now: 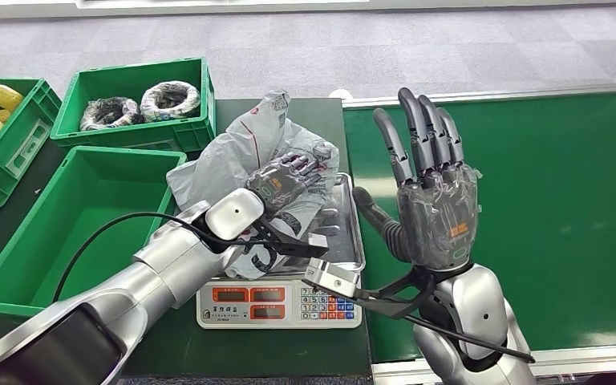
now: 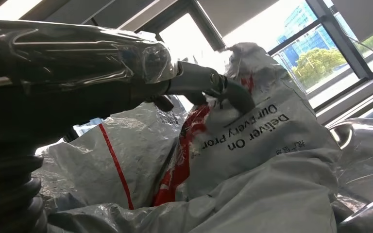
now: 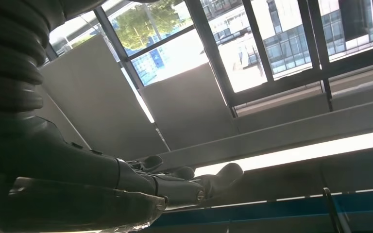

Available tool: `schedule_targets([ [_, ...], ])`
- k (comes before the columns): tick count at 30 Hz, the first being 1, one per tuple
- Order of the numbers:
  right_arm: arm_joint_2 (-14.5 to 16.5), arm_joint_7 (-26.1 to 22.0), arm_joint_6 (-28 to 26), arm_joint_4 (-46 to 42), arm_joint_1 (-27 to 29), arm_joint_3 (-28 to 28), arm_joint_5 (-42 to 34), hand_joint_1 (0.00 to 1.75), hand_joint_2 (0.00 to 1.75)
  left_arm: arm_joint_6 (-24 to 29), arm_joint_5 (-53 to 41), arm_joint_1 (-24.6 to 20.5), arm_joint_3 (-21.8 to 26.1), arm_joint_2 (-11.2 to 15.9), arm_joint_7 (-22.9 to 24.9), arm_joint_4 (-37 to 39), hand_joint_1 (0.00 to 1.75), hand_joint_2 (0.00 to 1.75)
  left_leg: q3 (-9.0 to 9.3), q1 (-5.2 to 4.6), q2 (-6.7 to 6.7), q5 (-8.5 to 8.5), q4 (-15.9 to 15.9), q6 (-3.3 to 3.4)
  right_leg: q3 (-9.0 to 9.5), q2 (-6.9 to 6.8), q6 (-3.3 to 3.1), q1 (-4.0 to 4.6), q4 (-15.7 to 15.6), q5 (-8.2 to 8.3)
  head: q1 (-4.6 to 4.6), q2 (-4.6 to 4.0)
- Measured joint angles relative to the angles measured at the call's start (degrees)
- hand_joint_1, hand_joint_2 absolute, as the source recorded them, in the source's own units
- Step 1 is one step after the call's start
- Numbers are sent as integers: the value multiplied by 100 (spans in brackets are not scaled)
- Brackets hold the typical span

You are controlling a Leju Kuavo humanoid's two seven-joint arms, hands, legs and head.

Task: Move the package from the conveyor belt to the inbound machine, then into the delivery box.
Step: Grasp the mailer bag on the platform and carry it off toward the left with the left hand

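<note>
The package (image 1: 233, 156) is a crumpled grey-white plastic mailer with red print. It lies on the steel tray (image 1: 354, 241) of the weighing scale (image 1: 277, 303), its far end hanging past the tray's left side. My left hand (image 1: 285, 183) lies on top of it with fingers closed into the plastic. The left wrist view shows that hand (image 2: 77, 82) up close, a fingertip (image 2: 235, 94) dug into the package (image 2: 252, 141). My right hand (image 1: 433, 200) is raised beside the scale over the belt's edge, fingers straight and spread, holding nothing. The right wrist view shows the right hand (image 3: 175, 184) flat and empty.
An empty green box (image 1: 72, 216) stands left of the scale. Behind it is a green crate (image 1: 136, 104) with wrapped coils, and a crate (image 1: 0, 128) with yellow items at far left. The green conveyor belt (image 1: 569, 216) runs on the right.
</note>
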Motion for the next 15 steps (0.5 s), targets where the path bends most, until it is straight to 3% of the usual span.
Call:
schedule_targets([
  [5,7,0,-14,-8,13,21,23,0,175,19,7,-5,-35,0,0,34,141,175,0,0,0,0,0,0,0,0,0,0,0,0,2,-1],
  [9,9,1,-15,-8,13,32,36,0,175,26,8,-13,-65,0,0,47,160,175,0,0,0,0,0,0,0,0,0,0,0,0,1,0],
  [15,14,1,-18,-8,13,40,65,0,175,75,32,-57,-72,15,4,61,167,175,-1,0,0,0,0,0,0,0,0,0,0,0,1,0],
])
